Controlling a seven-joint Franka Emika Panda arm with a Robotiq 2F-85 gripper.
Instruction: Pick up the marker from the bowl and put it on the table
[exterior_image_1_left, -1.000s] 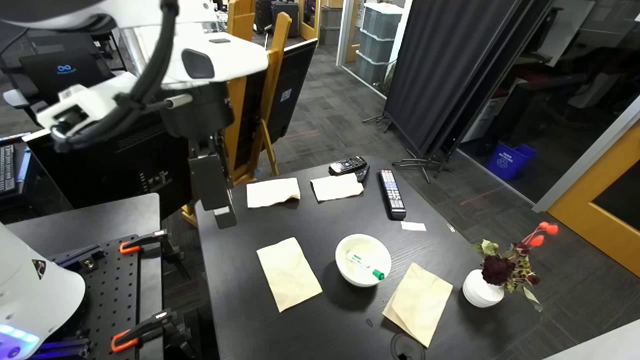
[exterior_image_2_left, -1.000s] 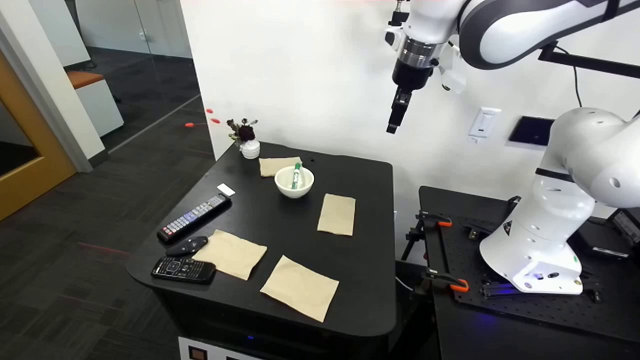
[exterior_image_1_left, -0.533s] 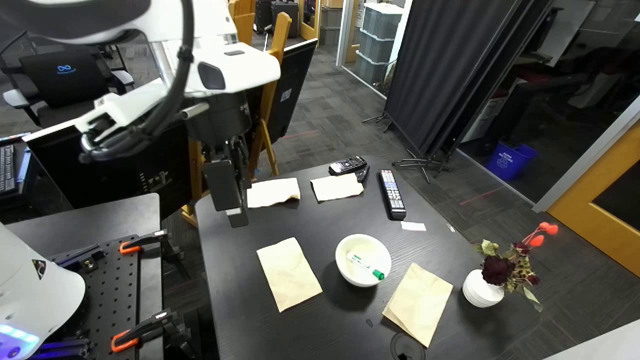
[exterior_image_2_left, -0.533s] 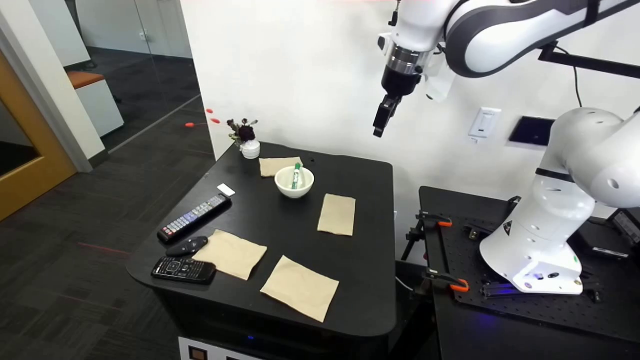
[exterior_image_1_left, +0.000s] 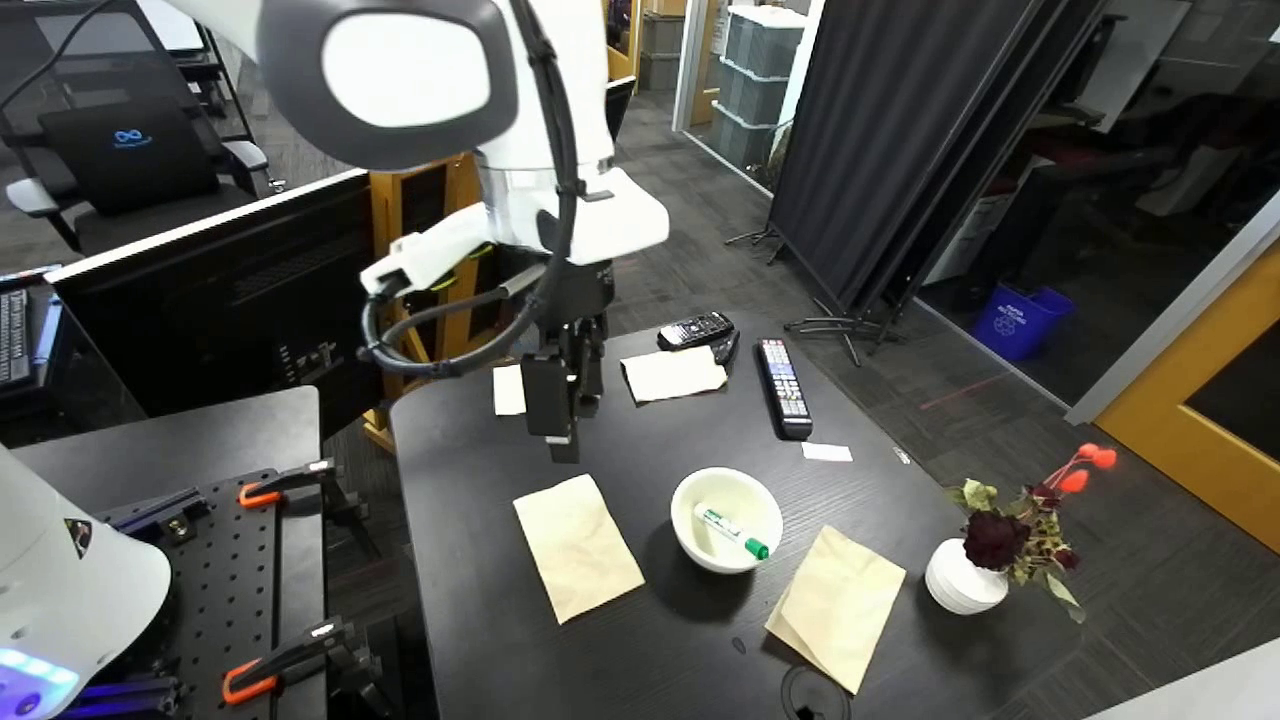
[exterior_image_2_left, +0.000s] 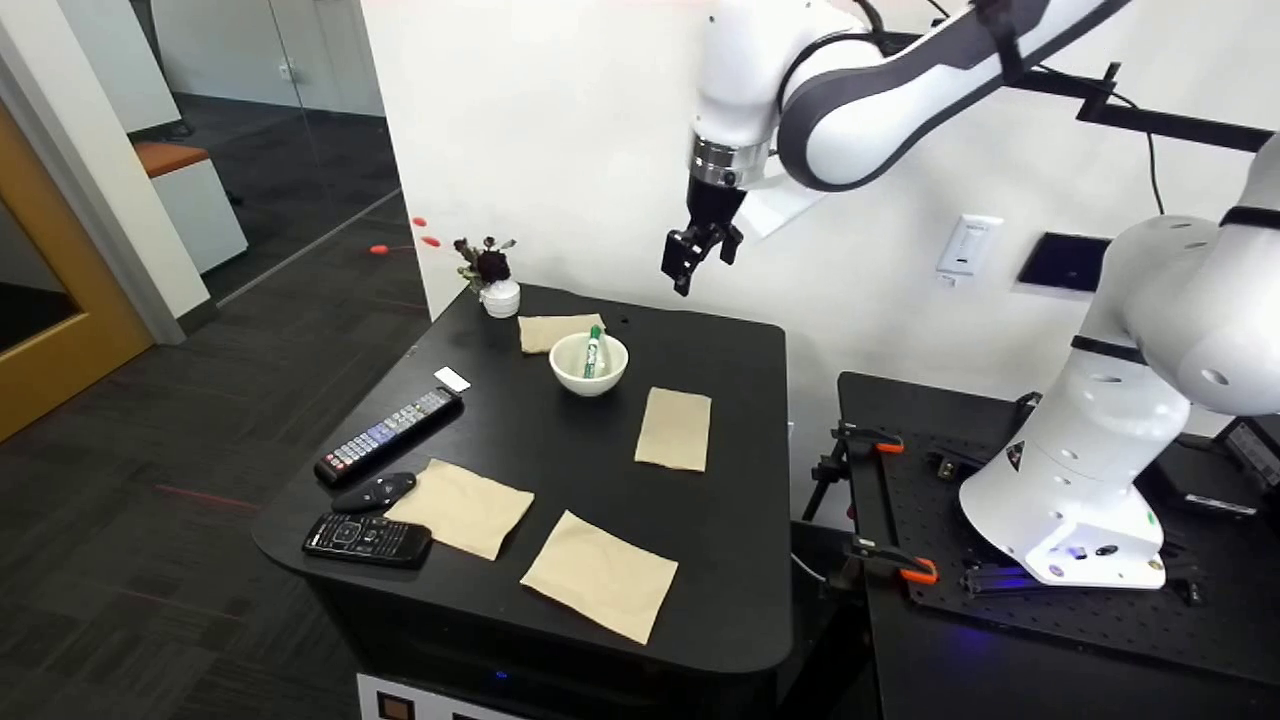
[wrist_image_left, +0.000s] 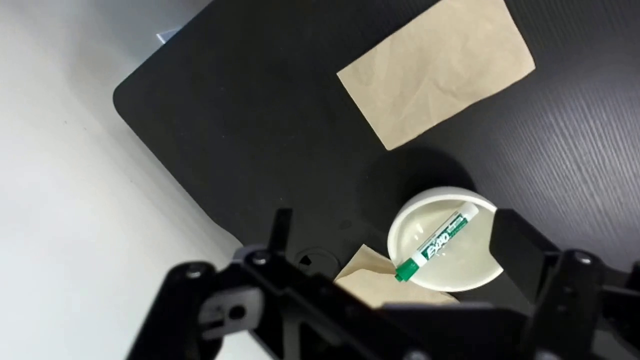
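Observation:
The white bowl (exterior_image_1_left: 768, 510) stands on the black table (exterior_image_1_left: 470, 540); bowl (exterior_image_2_left: 576, 380) and table (exterior_image_2_left: 570, 440) show in both exterior views. The white and green marker (exterior_image_1_left: 728, 530) lies slanted in the bowl, its green cap end at the rim; it also shows in an exterior view (exterior_image_2_left: 591, 354). In the wrist view the marker (wrist_image_left: 441, 240) and bowl (wrist_image_left: 467, 265) lie beneath my gripper (wrist_image_left: 392, 220), one finger hiding part of the bowl's rim. The fingers are wide apart with nothing between them. The gripper (exterior_image_1_left: 577, 428) is high above the table, off to the arm's side of the bowl (exterior_image_2_left: 705, 270).
Tan paper sheets lie on the table, one beside the bowl (exterior_image_1_left: 580, 548), another partly near it (exterior_image_1_left: 838, 605). A white pot with flowers (exterior_image_1_left: 966, 578) stands past the bowl. Remotes (exterior_image_1_left: 785, 388) (exterior_image_2_left: 368, 540) lie along the table's far edge. A white wall (exterior_image_2_left: 560, 150) borders one side.
The arm has swung across toward the bowl, and the gripper has come lower and turned. Its fingers now show spread apart. Bowl and marker have not moved.

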